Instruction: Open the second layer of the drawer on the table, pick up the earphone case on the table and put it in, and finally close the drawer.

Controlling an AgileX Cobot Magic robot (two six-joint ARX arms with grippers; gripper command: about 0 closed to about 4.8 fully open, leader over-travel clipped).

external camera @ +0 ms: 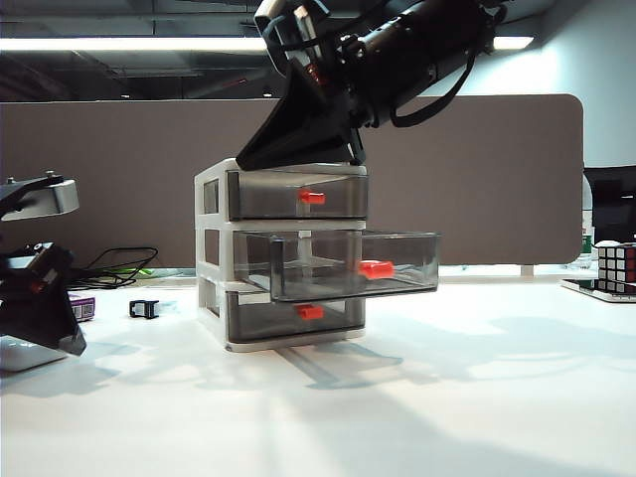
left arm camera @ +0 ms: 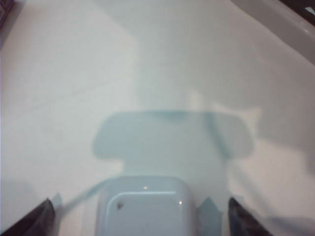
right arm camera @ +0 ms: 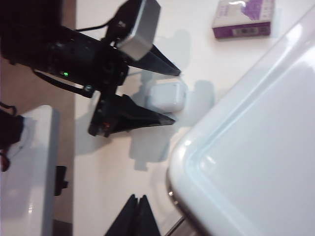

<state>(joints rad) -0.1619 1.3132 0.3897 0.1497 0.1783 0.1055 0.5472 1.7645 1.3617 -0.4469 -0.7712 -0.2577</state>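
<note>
Left claw (right arm camera: 170, 96) spread wide, straddling the earphone case (right arm camera: 166, 95) on the counter (external camera: 447, 397), its length lying along the fingers; right claw (right arm camera: 138, 216) pressed together above the drawer (external camera: 283, 253); second layer (external camera: 348, 263) open.

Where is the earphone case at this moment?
The earphone case lies on the table, between the open fingers of the left gripper, beside the drawer; the purple-and-white box sits beyond it.

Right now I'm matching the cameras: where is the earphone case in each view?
Exterior view: not visible.
Left wrist view: the earphone case lies between the open left end effector's fingers.
Right wrist view: the case lies between those fingers.
Shared landmark: the left end effector.
</note>
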